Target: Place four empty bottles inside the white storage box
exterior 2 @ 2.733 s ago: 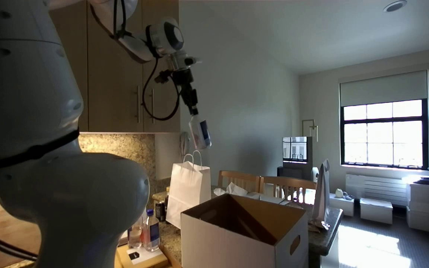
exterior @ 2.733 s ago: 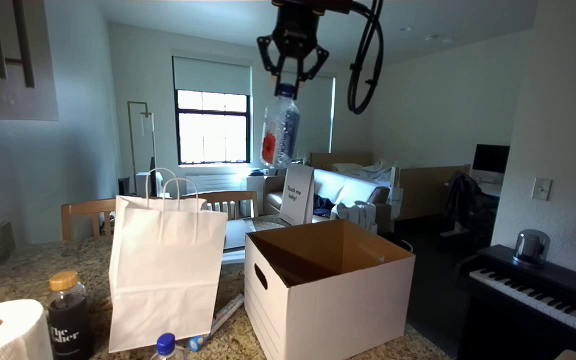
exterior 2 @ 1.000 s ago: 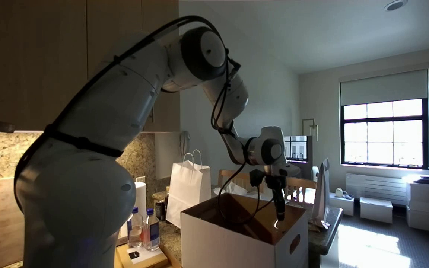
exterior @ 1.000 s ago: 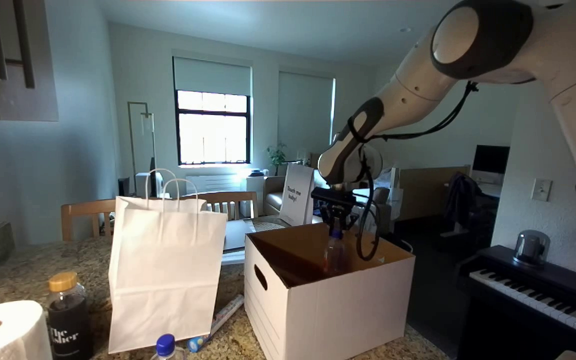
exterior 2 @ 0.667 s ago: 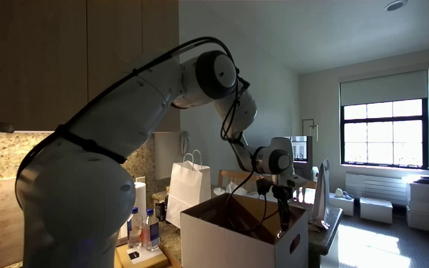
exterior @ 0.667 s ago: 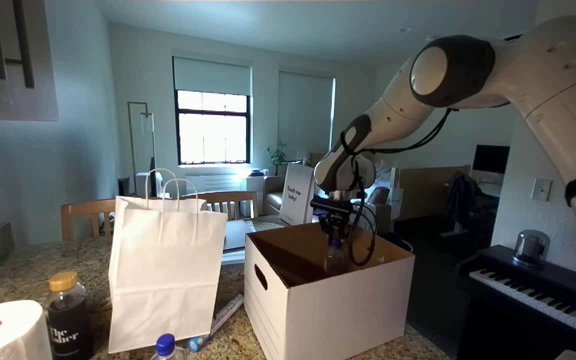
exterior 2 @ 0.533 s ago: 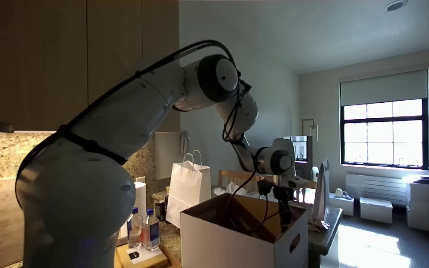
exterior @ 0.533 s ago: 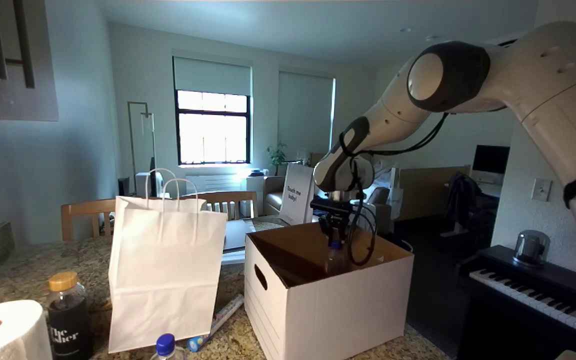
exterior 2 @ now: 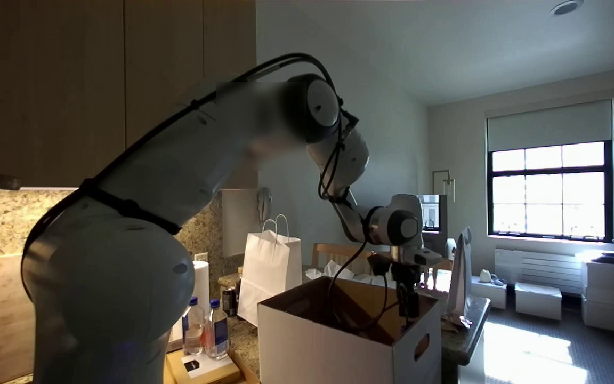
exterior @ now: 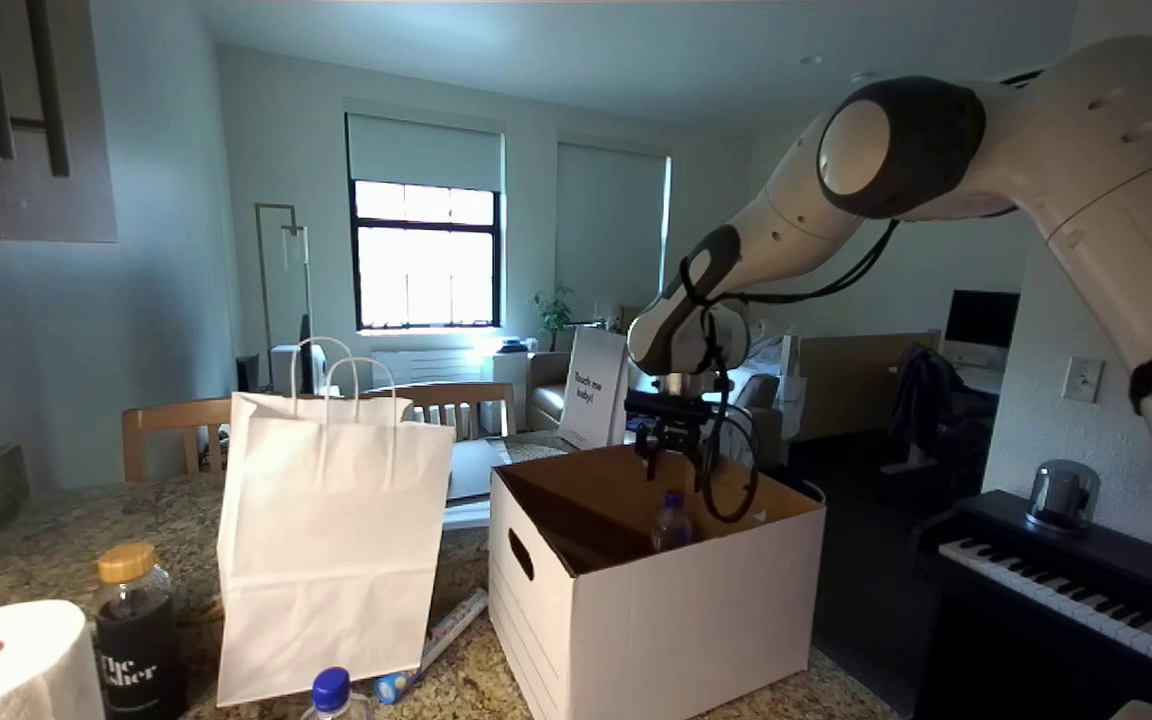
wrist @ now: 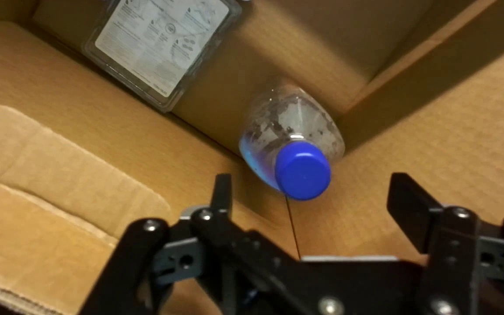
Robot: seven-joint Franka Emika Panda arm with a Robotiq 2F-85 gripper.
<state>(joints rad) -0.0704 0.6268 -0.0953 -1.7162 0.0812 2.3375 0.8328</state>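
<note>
One clear plastic bottle (wrist: 293,120) with a blue cap stands cap up inside the white storage box (exterior: 696,625), close to a corner of its brown cardboard walls; whether it touches them cannot be told; above it hangs the gripper (wrist: 316,202), its fingers (wrist: 222,192) spread wide, one on either side of the cap and apart from it in the wrist view; a flat see-through package (wrist: 160,43) with a printed label lies in the box near the bottle. Two more blue-capped bottles (exterior 2: 217,333) stand upright side by side on a flat tan carton (exterior 2: 213,377), outside the storage box, in an exterior view; a white paper bag (exterior: 331,560) with handles stands near the storage box in both exterior views; a patterned tube (exterior: 451,628) lies on the granite counter (exterior: 46,530) between bag and box; a dark jar (exterior: 141,650) with a tan lid and a white paper roll (exterior: 31,662) stand on the bag's other side.
</note>
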